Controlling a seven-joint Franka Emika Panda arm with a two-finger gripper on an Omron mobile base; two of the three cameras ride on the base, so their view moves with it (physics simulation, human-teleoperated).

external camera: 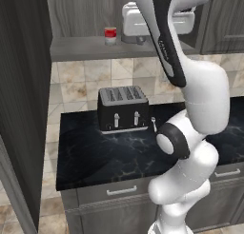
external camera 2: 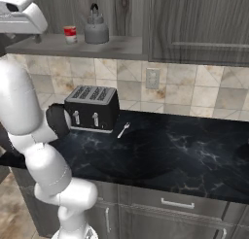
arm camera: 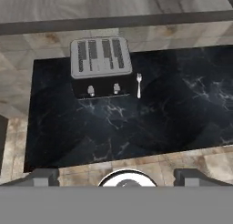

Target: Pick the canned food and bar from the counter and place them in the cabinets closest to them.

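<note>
Standing upright on the flat grey shelf floor of the open cabinets [external camera: 86, 47], your canned food [external camera: 110, 35] shows its red body and pale base, free of any grip. In the right base view you see the same tin [external camera 2: 70, 34] just left of a grey kettle [external camera 2: 96, 30], near it but not touching. In the left base view the robot's white hand sits just right of the tin, at shelf height. The gripper [arm camera: 117, 175] has its jaws spread wide, and you can see nothing between the two dark finger tips [arm camera: 43, 176] at the bottom of the hand view.

Below the shelf you have the tiled backsplash and then the black marbled counter [external camera: 95, 161]. A four-slot black toaster [external camera: 123, 107] stands at the back of that counter, against the tiles. A small silver fork [external camera 2: 123, 130] lies flat on the counter just beside the toaster's right end, apart from it.
</note>
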